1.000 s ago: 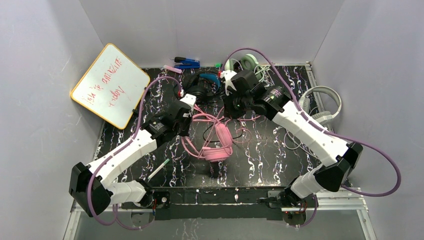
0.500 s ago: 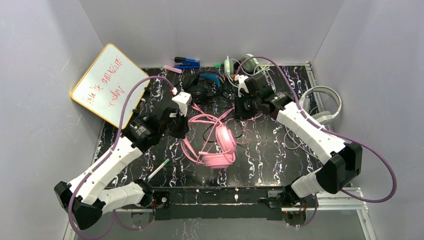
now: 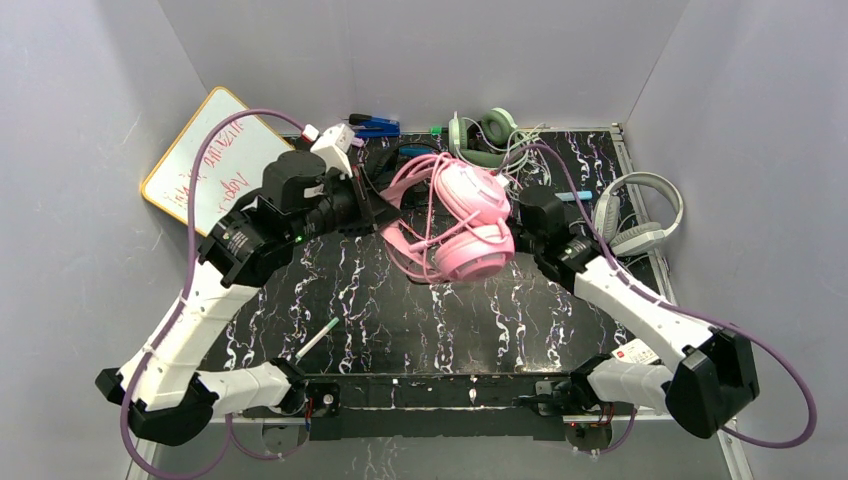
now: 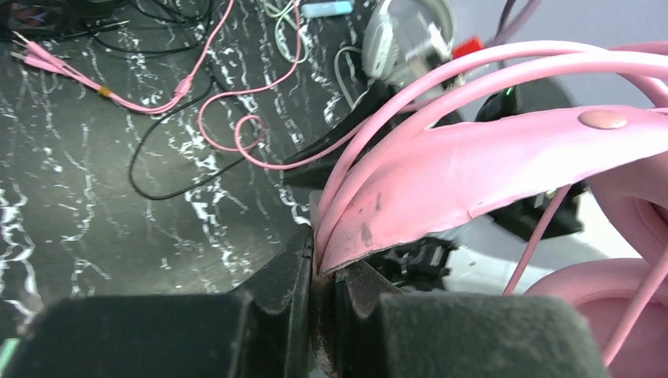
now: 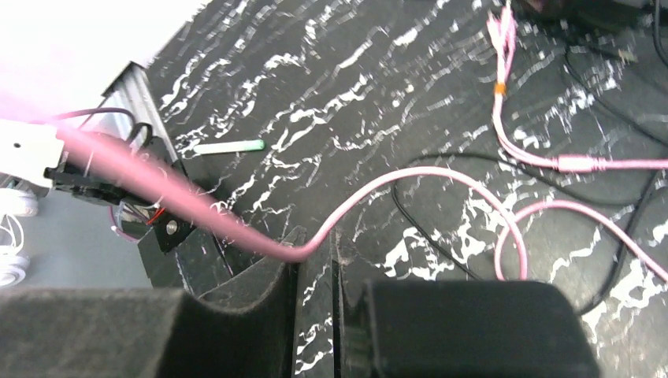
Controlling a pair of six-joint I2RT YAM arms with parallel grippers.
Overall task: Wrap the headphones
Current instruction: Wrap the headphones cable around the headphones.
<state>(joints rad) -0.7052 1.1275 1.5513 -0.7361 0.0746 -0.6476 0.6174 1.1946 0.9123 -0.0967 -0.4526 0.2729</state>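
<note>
Two arms meet above the middle of the bench (image 3: 400, 310), and between them hang the pink headphones (image 3: 465, 225), clear of the surface and tilted. Our left fingers (image 4: 323, 256) are clamped tight on the middle of the pink headband (image 4: 473, 165). From there the band's long axis runs away towards the right arm, with both cups on that far side.

Our right fingers (image 5: 319, 244) stand only narrowly apart. The pink cord (image 5: 410, 177) runs up to the slot between them, but we cannot tell whether it is pinched or merely resting there. The rest of the cord drops to the bench and lies in loose loops, crossing a thin black cord.

We judge that the right arm is the nearer one to the slack, so winding the cord round the band would fall to it while the left holds the headset.

The surface is black with white veining, so the pink line shows well. Room is tight. A white-grey headset (image 3: 640, 215) lies by the right wall, a greenish headset (image 3: 480, 135) sits at the back, a whiteboard (image 3: 205, 170) leans at the left, and grey walls close in on three sides.
</note>
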